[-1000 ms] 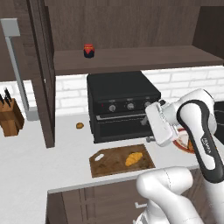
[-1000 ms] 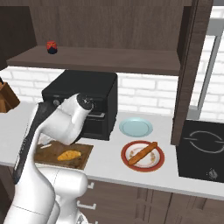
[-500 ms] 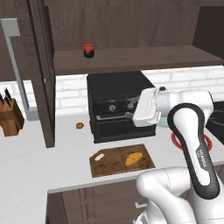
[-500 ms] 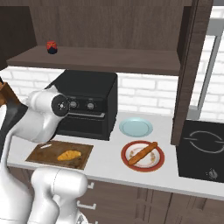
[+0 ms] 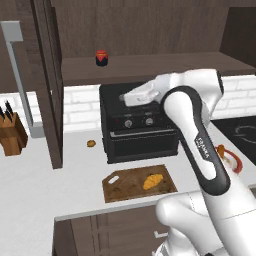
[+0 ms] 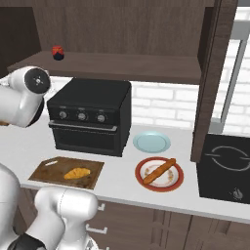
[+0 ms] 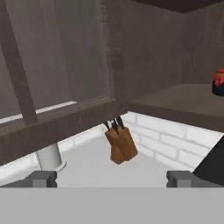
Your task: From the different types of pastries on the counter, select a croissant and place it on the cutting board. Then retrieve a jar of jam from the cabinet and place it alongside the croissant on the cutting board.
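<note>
Now the croissant (image 5: 152, 181) lies on the cutting board (image 5: 122, 186), low in the middle of the left base view, near the table's (image 5: 45, 185) front edge. The jar of jam (image 5: 101, 58) stands alone on the cabinet (image 5: 47, 75) shelf, upper middle of that view, with bare shelf all around it. The gripper (image 7: 111, 178) has its jaws spread wide and holds nothing. In the hand view the jar peeks in at the right edge, with open air between. A knife block (image 7: 120, 142) sits far below.
</note>
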Controlling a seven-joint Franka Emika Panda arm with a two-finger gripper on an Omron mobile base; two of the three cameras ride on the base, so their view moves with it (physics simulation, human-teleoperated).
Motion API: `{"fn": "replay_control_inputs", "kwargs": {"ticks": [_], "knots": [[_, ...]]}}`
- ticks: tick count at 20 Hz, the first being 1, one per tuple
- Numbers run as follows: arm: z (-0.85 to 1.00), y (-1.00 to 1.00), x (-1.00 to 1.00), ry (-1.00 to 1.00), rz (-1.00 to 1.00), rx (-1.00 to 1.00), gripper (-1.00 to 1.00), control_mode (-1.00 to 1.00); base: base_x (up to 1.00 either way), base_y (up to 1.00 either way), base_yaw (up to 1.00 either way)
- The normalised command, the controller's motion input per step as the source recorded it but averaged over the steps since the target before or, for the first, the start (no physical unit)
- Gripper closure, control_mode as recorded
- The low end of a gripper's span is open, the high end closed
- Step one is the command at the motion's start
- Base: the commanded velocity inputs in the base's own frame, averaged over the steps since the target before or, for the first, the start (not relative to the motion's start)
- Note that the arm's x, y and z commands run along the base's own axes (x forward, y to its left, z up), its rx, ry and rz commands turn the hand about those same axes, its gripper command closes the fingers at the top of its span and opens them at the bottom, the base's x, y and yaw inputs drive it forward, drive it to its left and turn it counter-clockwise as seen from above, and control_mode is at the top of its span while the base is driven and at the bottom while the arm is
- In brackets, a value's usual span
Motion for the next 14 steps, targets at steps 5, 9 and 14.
{"fn": "replay_control_inputs", "kwargs": {"ticks": [5,9,14], "knots": [[1.00,0.01,0.62,0.32,-0.09,-0.23,-1.00,-1.00,0.00,0.00,0.00],[0.27,0.00,0.40,0.05,-0.06,-0.25,-1.00,-1.00,0.00,0.00,0.00],[-0.26,-0.01,0.09,0.00,0.00,-0.04,-1.00,-1.00,0.00,0.00,0.00]]}}
